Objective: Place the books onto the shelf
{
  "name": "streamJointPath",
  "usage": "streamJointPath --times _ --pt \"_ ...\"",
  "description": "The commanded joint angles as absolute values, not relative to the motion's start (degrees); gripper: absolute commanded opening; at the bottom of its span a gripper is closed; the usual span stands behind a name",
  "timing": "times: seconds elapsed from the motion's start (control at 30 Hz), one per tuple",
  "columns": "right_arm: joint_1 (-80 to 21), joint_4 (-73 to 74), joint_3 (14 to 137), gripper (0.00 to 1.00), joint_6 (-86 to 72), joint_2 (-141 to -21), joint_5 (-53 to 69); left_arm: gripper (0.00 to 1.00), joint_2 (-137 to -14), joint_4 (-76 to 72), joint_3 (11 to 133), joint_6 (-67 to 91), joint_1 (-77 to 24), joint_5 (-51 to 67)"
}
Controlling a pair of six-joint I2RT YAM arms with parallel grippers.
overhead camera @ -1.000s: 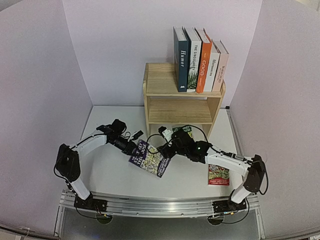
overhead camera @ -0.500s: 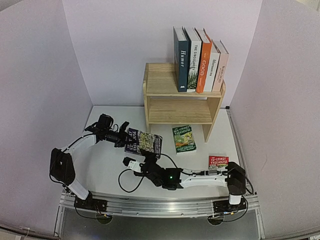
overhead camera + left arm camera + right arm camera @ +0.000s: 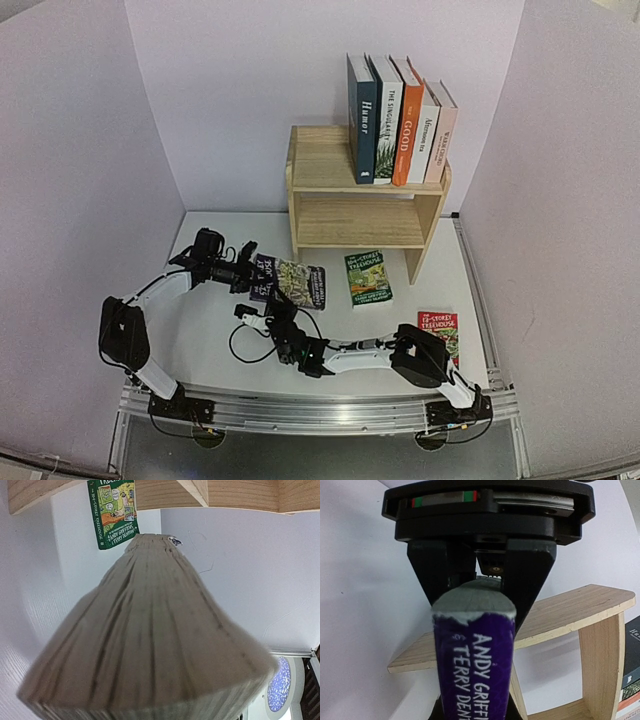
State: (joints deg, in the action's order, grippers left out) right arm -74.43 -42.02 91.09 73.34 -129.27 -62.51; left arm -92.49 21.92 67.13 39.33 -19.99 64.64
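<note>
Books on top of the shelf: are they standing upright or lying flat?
Upright: the five books stand side by side, spines facing out, atop the shelf.

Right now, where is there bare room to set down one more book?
Bare: on the shelf, the top tier left of the Humor book and the whole lower tier; on the table, between green book and red book. Crowded: centre front, where the left gripper holds the dark book, right gripper also on it.

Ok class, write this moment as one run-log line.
left tool: shut on purple book | right tool: also on purple book | green book, red book: on table | shelf: five books on top
</note>
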Motion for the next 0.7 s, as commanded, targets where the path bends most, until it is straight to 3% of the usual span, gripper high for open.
streamJointPath --times 0.0,0.03,0.1,0.37,0.57,0.67 --pt "-73.74 -52.56 89.71 0.00 78.01 -124.55 -67.68 0.47 -88.98 22.42 67.91 37.73 -19.95 66.42" --pt "-73.75 -52.44 87.84 0.00 77.42 -122.95 -67.72 0.70 -88.77 24.27 68.24 36.47 -19.54 65.06" --pt "-73.85 -50.59 84.67 0.00 76.90 -118.69 -67.96 0.97 -88.37 27.80 69.01 32.76 -18.10 62.17" --pt "-73.92 -17.88 77.72 0.00 65.17 -98.58 -61.70 1.00 -87.04 48.44 81.79 9.89 -13.70 48.71" --pt "-69.09 20.54 90.12 0.00 48.97 -88.81 -45.93 1.00 -85.27 49.14 80.13 7.56 -13.45 47.58" --pt "-64.46 21.79 91.84 0.00 56.03 -88.59 -45.27 1.00 -85.56 48.51 79.86 7.87 -13.44 47.91"
